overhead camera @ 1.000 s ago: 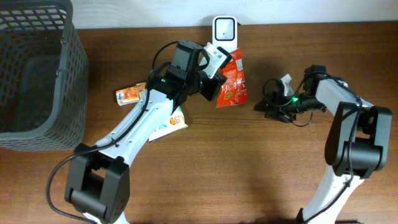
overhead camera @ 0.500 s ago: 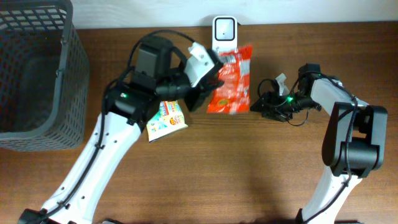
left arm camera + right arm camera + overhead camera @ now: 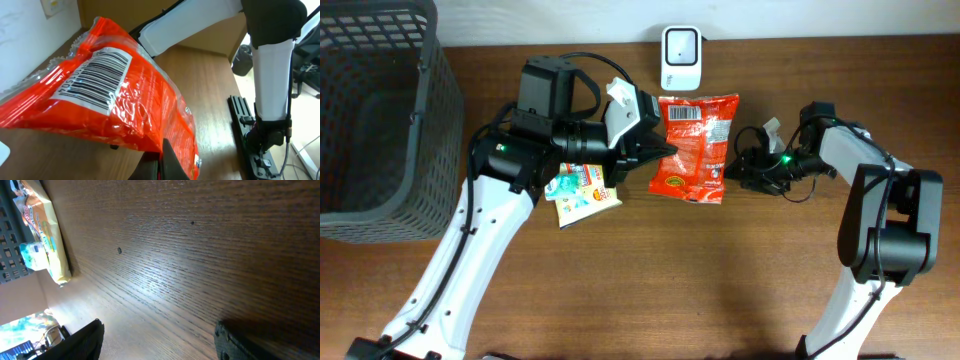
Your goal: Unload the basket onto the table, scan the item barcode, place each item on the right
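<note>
A crinkled red-orange foil snack bag [image 3: 695, 150] is held by one side edge and spread nearly flat. Its white barcode label [image 3: 685, 113] is turned upward near the far end. A white, rounded-rectangular barcode scanner [image 3: 680, 55] is seen just beyond that end.

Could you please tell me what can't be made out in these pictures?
- Barcode digits on the red snack bag: blurred in the left wrist view, too small overhead.
- Left gripper: tips hidden beneath the bag in its wrist view.
- Colourful pack: partly covered by the left arm overhead.
- Right gripper: fingers cut off by the bottom edge of its wrist view.
</note>
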`<state>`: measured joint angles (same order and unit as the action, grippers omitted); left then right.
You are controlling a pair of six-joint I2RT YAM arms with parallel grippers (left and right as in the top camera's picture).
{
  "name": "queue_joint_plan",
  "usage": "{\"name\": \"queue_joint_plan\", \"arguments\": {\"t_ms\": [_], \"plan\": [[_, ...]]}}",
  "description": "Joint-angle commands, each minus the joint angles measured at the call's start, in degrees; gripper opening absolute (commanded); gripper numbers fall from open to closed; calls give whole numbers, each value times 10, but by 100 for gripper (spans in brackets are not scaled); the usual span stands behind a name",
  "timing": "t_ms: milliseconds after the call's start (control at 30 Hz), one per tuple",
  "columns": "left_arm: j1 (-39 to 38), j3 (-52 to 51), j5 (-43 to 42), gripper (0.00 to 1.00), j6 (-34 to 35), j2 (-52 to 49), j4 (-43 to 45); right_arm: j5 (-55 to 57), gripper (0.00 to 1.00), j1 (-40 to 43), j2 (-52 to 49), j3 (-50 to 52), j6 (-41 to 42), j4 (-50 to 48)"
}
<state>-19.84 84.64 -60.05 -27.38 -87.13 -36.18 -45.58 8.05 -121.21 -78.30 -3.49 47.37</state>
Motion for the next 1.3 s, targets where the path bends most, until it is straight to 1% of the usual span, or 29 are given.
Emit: {"name": "queue_joint_plan", "arguments": {"t_ms": [0,200,300,367,467,600,667,700,867,933,1000,1033,1067,1100,1167,1267], "plan": [[2,6,-27,0,-12,3,0,17,72,-2,-12,2,-8,-2],[2,6,-25,0,-13,3,-1,17,72,-2,-12,2,-8,-2],[2,6,21,0,-12,0,0,16,72,-2,-12,2,-7,-3],[2,6,40,0,12,-12,0,16,72,-2,-12,2,-5,-3],[2,6,81,0,83,-55,10,17,72,-2,-12,2,10,-5],[2,6,158,0,227,-123,50,16,72,-2,-12,2,32,-11],[2,6,208,0,321,-166,76,16,72,-2,-12,2,45,-13],[2,6,218,0,348,-184,84,16,72,-2,-12,2,47,-13],[0,6,226,0,406,-261,94,16,72,-2,-12,2,53,-13],[-5,6,263,0,451,-291,89,9,72,-2,-12,2,57,-13],[-12,6,297,0,458,-308,78,8,72,-2,-12,2,57,-12],[-16,6,329,0,458,-309,68,8,72,-2,-12,2,57,-11],[-21,10,394,0,458,-306,46,8,72,-2,-12,2,57,-11],[-23,17,423,0,457,-304,33,8,72,-2,-12,2,57,-11],[-25,39,479,0,443,-299,-3,8,72,-2,-12,2,57,-10],[-37,109,586,0,403,-283,-78,10,72,-1,-12,2,57,-8]]}}
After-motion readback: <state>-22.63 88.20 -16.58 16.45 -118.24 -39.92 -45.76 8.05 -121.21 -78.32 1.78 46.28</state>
